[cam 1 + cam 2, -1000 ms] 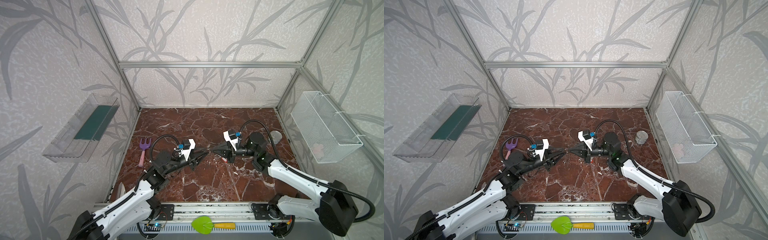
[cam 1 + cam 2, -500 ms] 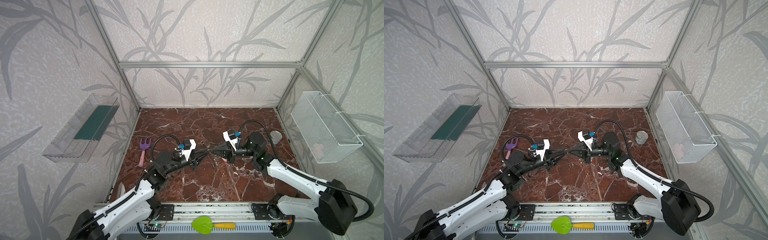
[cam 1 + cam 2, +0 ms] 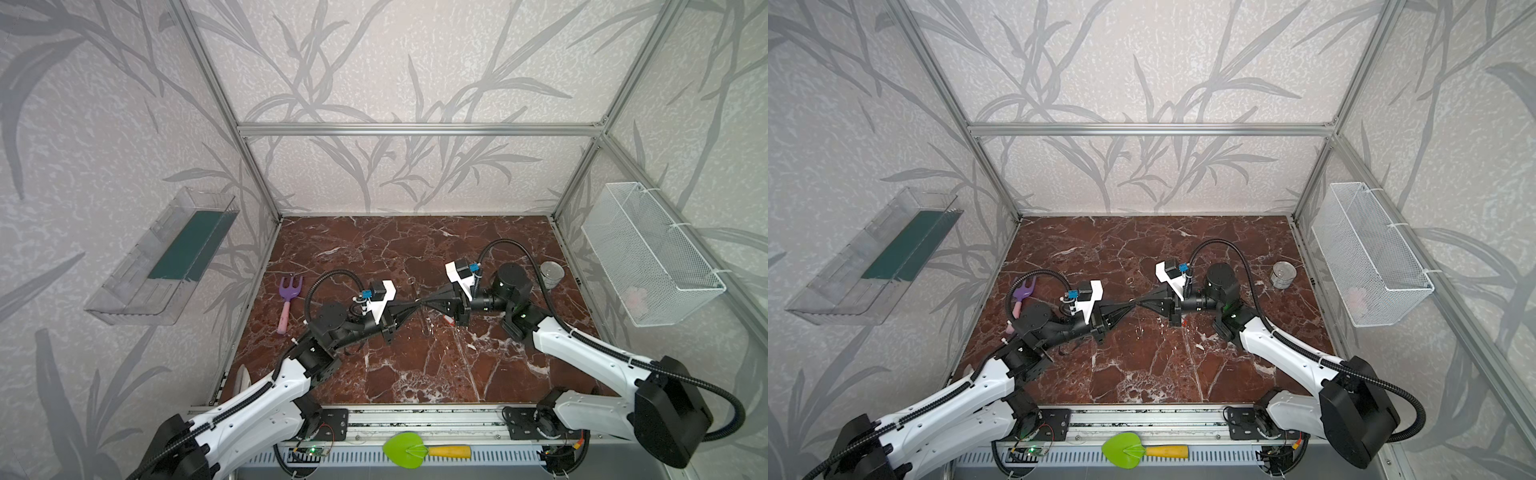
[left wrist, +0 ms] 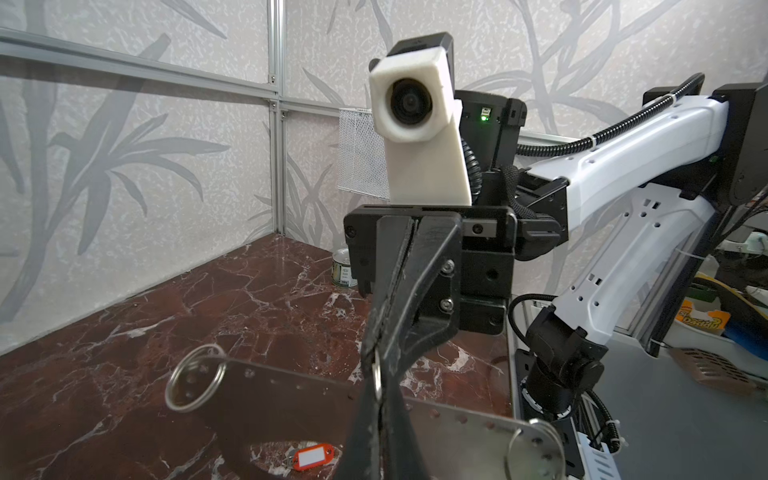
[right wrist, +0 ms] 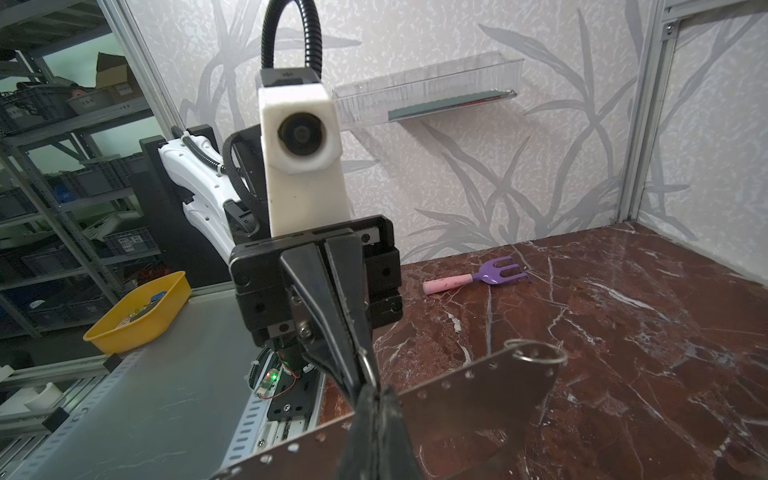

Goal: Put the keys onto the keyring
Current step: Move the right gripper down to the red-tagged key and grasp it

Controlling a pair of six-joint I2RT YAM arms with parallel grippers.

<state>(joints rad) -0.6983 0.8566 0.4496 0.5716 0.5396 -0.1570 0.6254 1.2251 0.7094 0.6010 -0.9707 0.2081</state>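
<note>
A red marble tabletop (image 3: 374, 249) is enclosed by leaf-patterned walls. Above its middle the left gripper (image 3: 413, 306) and the right gripper (image 3: 428, 301) are met tip to tip, and both are seen clamped on the holed edge of the keyring (image 4: 457, 419), which is held clear of the surface. The keys (image 4: 311, 457), with their red tag, are left lying on the marble beneath the keyring, gripped by neither
</note>
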